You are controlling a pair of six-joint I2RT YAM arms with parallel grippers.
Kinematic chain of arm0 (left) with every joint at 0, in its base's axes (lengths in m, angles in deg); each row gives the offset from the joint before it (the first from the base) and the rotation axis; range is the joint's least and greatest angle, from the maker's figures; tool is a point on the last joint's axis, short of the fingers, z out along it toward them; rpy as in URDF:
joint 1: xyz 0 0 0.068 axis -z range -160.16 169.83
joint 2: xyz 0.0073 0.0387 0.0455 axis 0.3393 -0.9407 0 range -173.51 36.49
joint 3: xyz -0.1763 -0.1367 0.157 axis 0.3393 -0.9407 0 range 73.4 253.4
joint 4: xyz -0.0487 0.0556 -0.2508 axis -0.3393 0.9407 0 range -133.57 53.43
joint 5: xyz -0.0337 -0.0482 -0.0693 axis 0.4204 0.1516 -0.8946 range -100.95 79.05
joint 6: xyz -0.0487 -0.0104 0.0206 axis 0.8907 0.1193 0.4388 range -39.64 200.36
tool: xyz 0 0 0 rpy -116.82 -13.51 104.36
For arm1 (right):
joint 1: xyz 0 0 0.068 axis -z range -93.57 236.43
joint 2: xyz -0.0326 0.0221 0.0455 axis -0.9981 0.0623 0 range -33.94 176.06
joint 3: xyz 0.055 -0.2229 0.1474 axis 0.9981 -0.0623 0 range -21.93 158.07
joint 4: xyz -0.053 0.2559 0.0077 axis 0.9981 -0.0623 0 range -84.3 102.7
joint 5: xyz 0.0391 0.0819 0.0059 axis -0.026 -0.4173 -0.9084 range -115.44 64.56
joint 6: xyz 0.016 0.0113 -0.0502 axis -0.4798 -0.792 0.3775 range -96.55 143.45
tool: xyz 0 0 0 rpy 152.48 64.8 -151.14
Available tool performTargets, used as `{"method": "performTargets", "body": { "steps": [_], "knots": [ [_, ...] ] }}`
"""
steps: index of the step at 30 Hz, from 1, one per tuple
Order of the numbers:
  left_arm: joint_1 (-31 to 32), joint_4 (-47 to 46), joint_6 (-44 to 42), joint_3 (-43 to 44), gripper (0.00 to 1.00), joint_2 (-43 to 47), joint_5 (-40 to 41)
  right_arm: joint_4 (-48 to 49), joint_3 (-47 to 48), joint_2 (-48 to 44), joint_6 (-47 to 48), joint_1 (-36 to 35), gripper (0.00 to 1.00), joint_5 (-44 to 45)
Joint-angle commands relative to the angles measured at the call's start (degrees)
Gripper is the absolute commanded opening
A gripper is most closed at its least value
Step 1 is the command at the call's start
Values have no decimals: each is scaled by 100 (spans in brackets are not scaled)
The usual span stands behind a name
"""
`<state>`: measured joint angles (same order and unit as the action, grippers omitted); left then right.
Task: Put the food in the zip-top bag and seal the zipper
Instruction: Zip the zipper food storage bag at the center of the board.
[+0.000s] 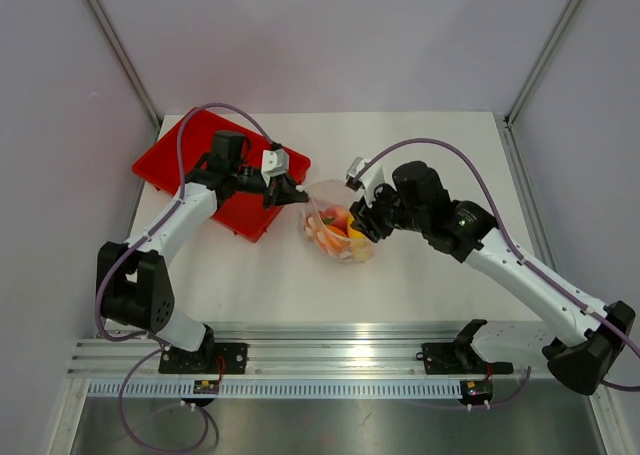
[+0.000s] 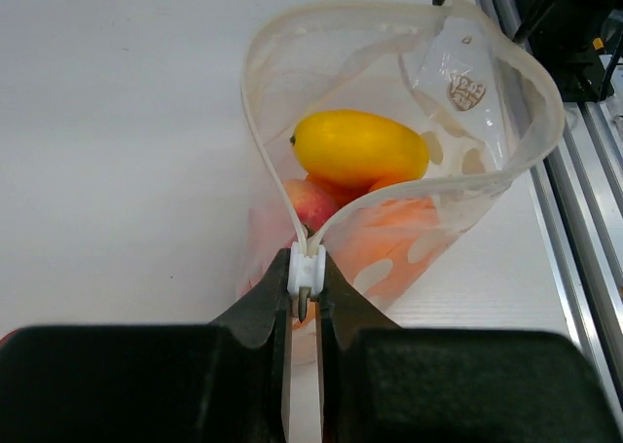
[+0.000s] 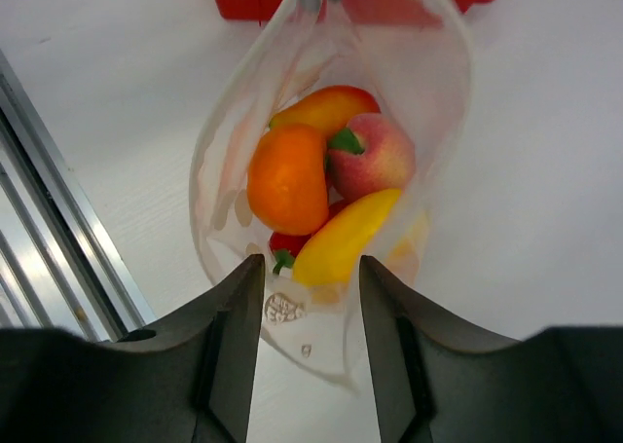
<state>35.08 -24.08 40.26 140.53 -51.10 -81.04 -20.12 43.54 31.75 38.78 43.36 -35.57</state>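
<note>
No legible text anywhere; small printed emblem (image 2: 466,92) on zip-top bag (image 2: 443,243), too blurred to read.

The clear zip-top bag (image 2: 428,239) gapes open, zipper (image 2: 255,122) unsealed, with the toy food (image 3: 292,175) piled inside.

White table (image 1: 420,275) carries red tray (image 1: 175,160) at far-left corner, zip-top bag (image 1: 312,207) of food (image 1: 338,225) at centre

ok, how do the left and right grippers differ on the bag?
The left gripper is shut, fingers pinching one mouth end of the zip-top bag; the right gripper is open, fingers spread around the opposite end. The left gripper is beside the red tray; the right gripper is over the table. Both face the bag's open mouth.
</note>
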Motion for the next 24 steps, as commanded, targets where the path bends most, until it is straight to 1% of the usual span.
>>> {"method": "performTargets", "body": {
  "steps": [1,4,7,10,13,24],
  "knots": [
    [22,-51,125,27,0,199,-146,136,903,312,250,27,50,-182],
    [22,562,81,308,0,15,-295,83,1448,812,356,27,49,-542],
    [22,1011,81,607,0,-214,-348,213,1740,1076,435,18,49,-840],
    [40,1468,-216,845,0,-355,-409,337,1959,1436,497,27,49,-1166],
    [75,1479,-279,854,0,-303,-410,188,2311,1858,567,-44,48,-1325],
    [84,1374,-376,731,0,-127,-462,285,2822,2606,726,-52,47,-1729]
  ]
}}
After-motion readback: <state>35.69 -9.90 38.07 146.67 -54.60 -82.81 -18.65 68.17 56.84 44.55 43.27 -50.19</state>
